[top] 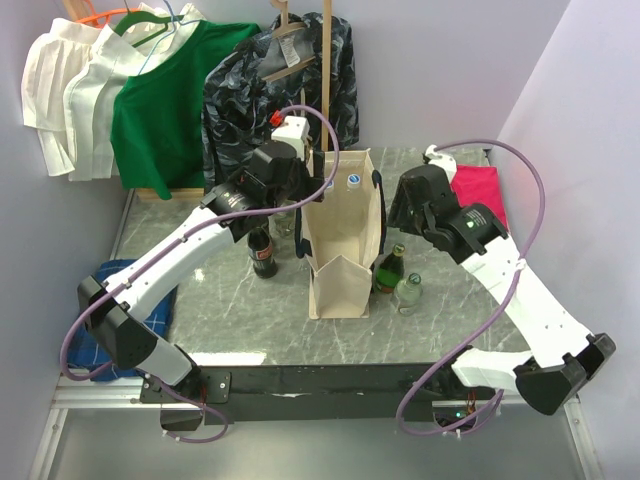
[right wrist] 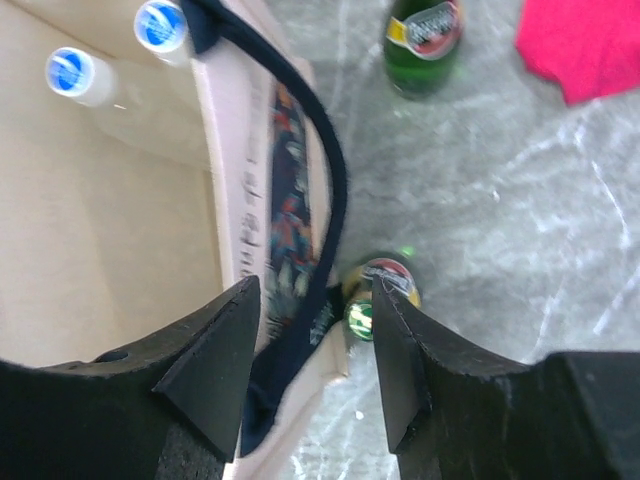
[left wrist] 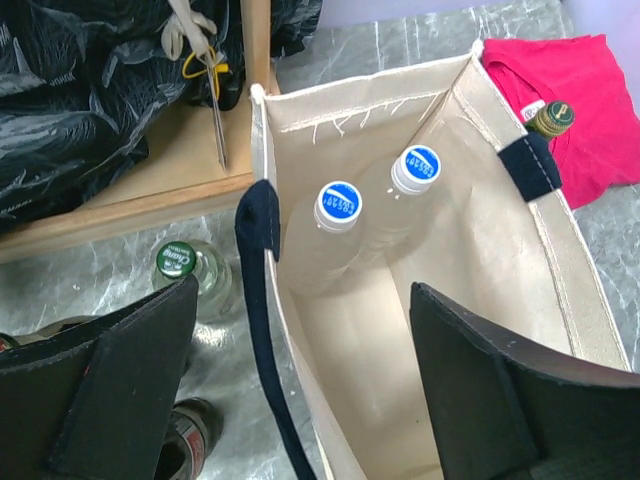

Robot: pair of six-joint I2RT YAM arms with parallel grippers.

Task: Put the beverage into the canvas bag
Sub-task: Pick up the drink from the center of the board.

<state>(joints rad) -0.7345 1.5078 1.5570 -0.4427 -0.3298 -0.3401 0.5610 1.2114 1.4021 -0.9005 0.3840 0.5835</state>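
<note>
Partly done: two blue-capped bottles (left wrist: 338,205) stand inside the canvas bag (top: 340,270) on the tabletop (top: 250,320), a cola bottle (top: 264,255) and green bottle (top: 389,270) sit outside beside it, likely left to load, and both arms' jaws are apart and empty, the left at the bag's rim, the right beside it.

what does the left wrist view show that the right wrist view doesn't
Only left wrist: the dark garment, the wooden frame and a green-capped bottle left of the bag. Only right wrist: the bag's printed outer side and another bottle standing against it. Both: the bag, two blue-capped bottles inside it, and the red cloth.
</note>
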